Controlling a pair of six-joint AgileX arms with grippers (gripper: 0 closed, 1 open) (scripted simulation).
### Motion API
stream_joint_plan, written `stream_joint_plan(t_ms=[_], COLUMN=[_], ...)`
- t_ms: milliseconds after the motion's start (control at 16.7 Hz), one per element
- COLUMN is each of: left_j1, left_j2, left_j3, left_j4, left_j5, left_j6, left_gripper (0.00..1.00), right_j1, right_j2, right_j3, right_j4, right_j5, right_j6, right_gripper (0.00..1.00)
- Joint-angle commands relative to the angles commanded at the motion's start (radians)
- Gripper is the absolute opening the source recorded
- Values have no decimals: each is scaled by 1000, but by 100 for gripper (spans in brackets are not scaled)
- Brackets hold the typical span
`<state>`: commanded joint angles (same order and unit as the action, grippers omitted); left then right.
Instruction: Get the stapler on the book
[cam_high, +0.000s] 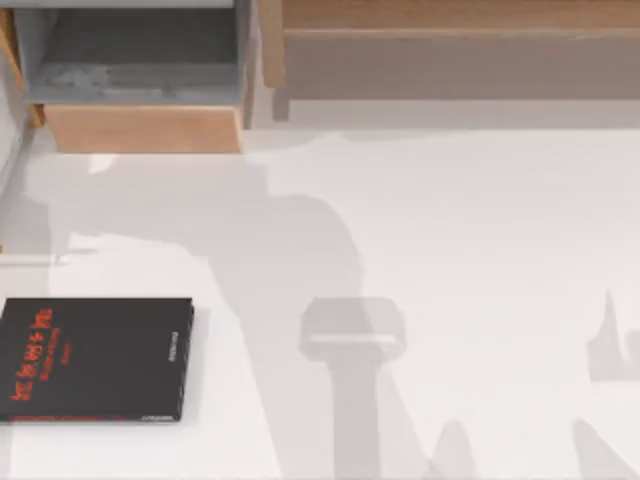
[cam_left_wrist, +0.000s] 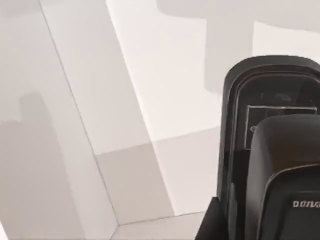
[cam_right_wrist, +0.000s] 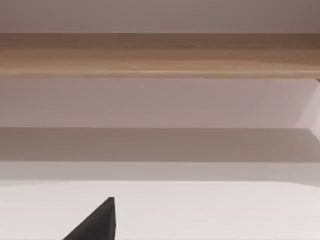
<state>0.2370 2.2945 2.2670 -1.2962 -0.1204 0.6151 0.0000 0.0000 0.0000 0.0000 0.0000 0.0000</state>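
The black book (cam_high: 95, 360) with red lettering lies flat at the table's front left. In the left wrist view the stapler (cam_left_wrist: 275, 150), black with a white label, looms very close and sits off the table, so my left gripper appears shut on it. The pale table shows far behind the stapler. A black part of my right gripper (cam_right_wrist: 95, 225) pokes into the right wrist view, facing a wooden ledge.
An open grey drawer with a wooden front (cam_high: 140, 125) stands at the back left. A long wooden shelf (cam_high: 450, 50) runs along the back right. The white table (cam_high: 450, 250) carries arm shadows across its middle and front right.
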Motion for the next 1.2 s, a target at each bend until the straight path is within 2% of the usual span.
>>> stream_joint_plan(t_ms=[420, 840, 1020, 1200], left_j1=[-135, -227, -310, -402], left_j2=[-402, -496, -563, -667], left_j3=[-490, -918, -1101, -1222], left_j4=[-7, 83, 187, 302], left_j5=[-40, -54, -15, 41], left_j6=[-114, -530, -700, -797], left_gripper=[0, 0, 0, 0], right_j1=[0, 0, 0, 0], right_j2=[0, 0, 0, 0], right_j3=[0, 0, 0, 0], right_j4=[0, 0, 0, 0], right_j5=[0, 0, 0, 0], right_j6=[0, 0, 0, 0], right_gripper=[100, 100, 100, 100])
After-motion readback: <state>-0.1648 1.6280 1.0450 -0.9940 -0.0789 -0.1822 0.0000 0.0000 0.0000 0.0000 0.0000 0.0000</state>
